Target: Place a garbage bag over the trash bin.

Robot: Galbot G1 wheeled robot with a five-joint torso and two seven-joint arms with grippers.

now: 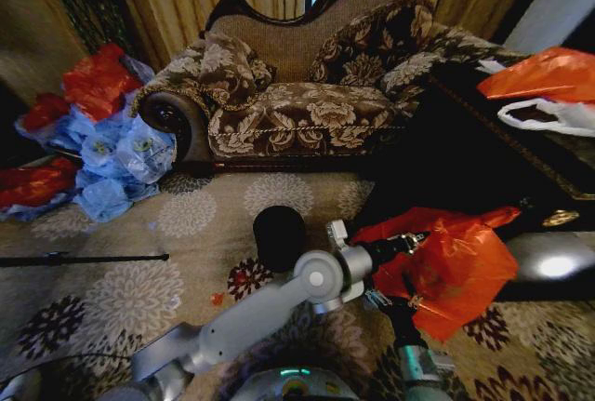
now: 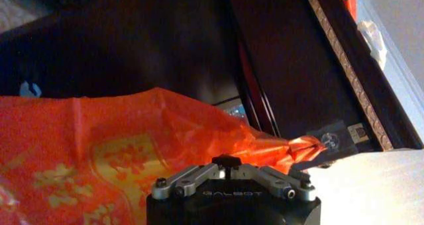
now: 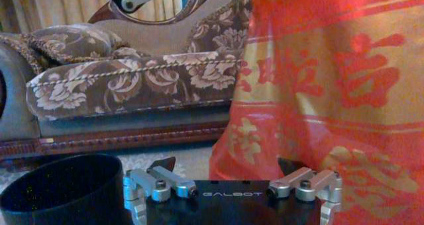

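The garbage bag is red-orange, crinkly plastic with yellow print, and it hangs in the air right of the trash bin. My left gripper reaches across from the left and is shut on the bag's upper edge; in the left wrist view the garbage bag spreads just ahead of that gripper. My right gripper comes up from below and stands open against the bag's lower left side, its fingers apart in the right wrist view beside the garbage bag. The black round trash bin stands open-mouthed on the carpet.
A patterned sofa stands behind the bin. A heap of light-blue and red bags lies at the left. A dark wooden table at the right carries an orange bag and a white one. A black rod lies on the carpet.
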